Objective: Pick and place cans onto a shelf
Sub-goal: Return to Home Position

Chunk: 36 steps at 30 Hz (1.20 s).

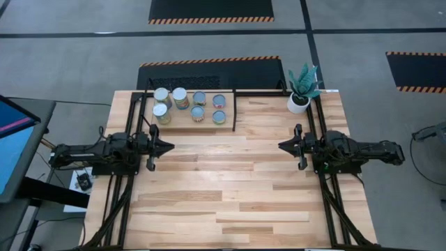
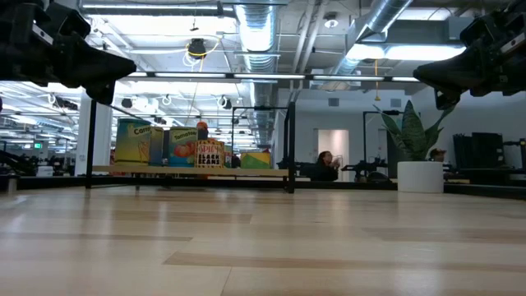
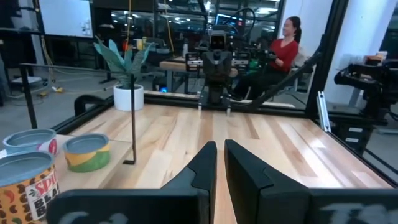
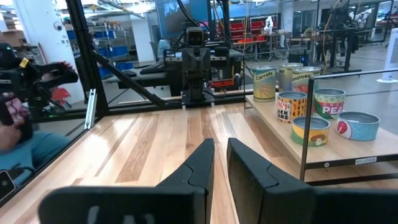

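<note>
From above: the shelf (image 1: 189,127) sits at the upper left of the table (image 1: 230,202). All seven cans (image 1: 198,113) stand upright on it in two loose rows, so the loading looks complete. The left gripper (image 1: 170,146) rests at the left middle of the frame and the right gripper (image 1: 281,146) at the right middle. They point at each other across bare wood, well apart from the shelf, in what looks like a parked pose. A white plant pot (image 1: 298,104) stands at the upper right.

From table height: the shelf platform runs across the left middle and the cans line up along it with their labels facing out. The plant pot is at the right. Both arms hang in the top corners, clear of the tabletop.

Left wrist camera: the left gripper's fingers (image 3: 202,163) are drawn almost together and hold nothing. Three cans show at the lower left. The other arm faces this one at centre top. A person (image 3: 285,51) sits in the room beyond, at the upper right.

Right wrist camera: this gripper's fingers (image 4: 200,160) are likewise nearly closed and empty. The shelf fills the right side of the frame, with all seven cans grouped on it behind its black rail.
</note>
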Available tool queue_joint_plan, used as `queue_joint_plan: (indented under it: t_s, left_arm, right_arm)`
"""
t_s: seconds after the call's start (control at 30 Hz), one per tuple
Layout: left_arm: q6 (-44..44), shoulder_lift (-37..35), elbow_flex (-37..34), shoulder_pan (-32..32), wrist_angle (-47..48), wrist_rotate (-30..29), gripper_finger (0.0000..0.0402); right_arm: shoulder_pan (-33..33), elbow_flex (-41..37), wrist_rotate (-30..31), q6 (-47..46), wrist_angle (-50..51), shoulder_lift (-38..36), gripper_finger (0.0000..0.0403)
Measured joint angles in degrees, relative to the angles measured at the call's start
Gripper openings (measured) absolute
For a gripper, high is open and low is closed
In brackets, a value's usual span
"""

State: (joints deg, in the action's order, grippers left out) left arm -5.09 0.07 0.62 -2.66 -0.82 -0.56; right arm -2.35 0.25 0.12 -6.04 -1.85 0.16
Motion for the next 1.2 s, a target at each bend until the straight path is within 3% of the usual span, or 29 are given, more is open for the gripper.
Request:
queue_joint_plan:
  t_s: [1.2]
  left_arm:
    - [-0.16,0.79,0.04,0.00,0.00,-0.13,0.0022]
  right_arm:
    - [0.01,0.00,-0.13,0.00,0.09,0.00,0.0070]
